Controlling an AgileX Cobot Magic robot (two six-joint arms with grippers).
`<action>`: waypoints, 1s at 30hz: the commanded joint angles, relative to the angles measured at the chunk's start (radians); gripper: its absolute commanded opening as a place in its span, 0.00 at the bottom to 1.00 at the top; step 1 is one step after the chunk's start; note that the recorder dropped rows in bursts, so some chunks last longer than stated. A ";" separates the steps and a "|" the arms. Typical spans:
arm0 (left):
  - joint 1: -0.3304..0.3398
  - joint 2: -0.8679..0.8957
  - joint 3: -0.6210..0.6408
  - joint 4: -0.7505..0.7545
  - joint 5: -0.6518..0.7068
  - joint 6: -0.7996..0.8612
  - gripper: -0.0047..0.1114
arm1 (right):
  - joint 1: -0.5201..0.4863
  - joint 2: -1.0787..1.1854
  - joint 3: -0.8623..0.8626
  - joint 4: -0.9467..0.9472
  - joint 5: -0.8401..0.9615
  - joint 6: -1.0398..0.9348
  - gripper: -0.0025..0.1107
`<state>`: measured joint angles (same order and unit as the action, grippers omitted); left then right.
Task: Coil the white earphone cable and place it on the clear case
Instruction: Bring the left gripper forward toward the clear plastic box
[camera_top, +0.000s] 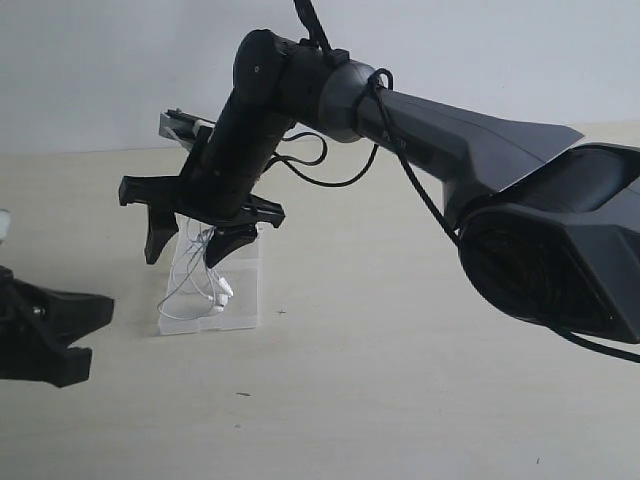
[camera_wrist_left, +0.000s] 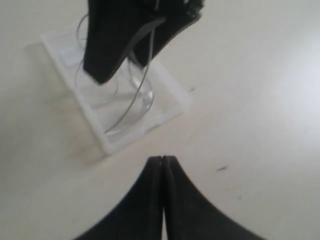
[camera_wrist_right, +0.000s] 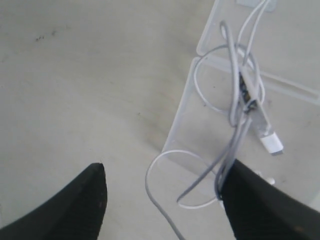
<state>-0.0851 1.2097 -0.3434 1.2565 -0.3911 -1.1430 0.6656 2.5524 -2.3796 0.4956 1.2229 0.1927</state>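
The clear case (camera_top: 245, 300) lies flat on the beige table, left of middle. The white earphone cable (camera_top: 198, 275) is loosely looped on it, with both earbuds (camera_top: 222, 291) near its front end. My right gripper (camera_top: 183, 262) hangs open just over the case, reaching across from the right. In the right wrist view several strands of the cable (camera_wrist_right: 235, 100) run up against one finger (camera_wrist_right: 250, 200), the white plug (camera_wrist_right: 271, 144) lies on the case (camera_wrist_right: 195, 105), and one loop spills onto the table. My left gripper (camera_wrist_left: 162, 159) is shut and empty, a little short of the case (camera_wrist_left: 170, 107).
The right arm's thick black body (camera_top: 520, 200) and its black cable (camera_top: 330, 170) span the right half of the scene. The grey piece behind the right gripper is its own camera housing. The left gripper (camera_top: 70, 335) is at the near left edge.
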 joint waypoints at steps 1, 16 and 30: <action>-0.002 0.064 0.029 -0.512 -0.158 0.445 0.04 | -0.003 -0.008 -0.013 -0.001 -0.002 -0.018 0.58; -0.002 0.412 0.119 -0.839 -0.549 0.789 0.04 | -0.003 -0.008 -0.013 -0.001 -0.023 -0.018 0.58; -0.002 0.665 -0.010 -0.824 -0.688 0.814 0.04 | -0.003 -0.008 -0.013 0.014 -0.072 -0.018 0.58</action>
<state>-0.0851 1.8447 -0.3153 0.4223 -1.0583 -0.3317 0.6656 2.5524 -2.3832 0.4995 1.1751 0.1831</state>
